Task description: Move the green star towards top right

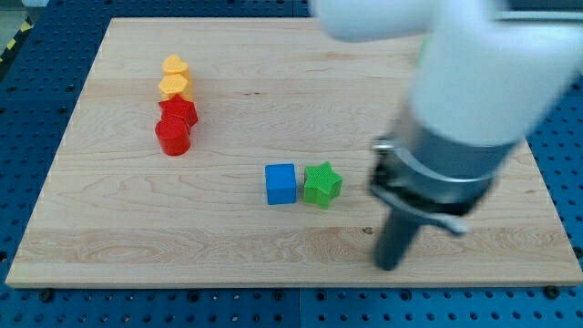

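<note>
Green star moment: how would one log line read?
green star beside blue cube | my tip lower right of star, apart | not yet pushed

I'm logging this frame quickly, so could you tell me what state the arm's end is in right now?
My tip: a bare rod with no jaws, holding nothing; it stands at the view's lower right of the green star, not touching it.
</note>
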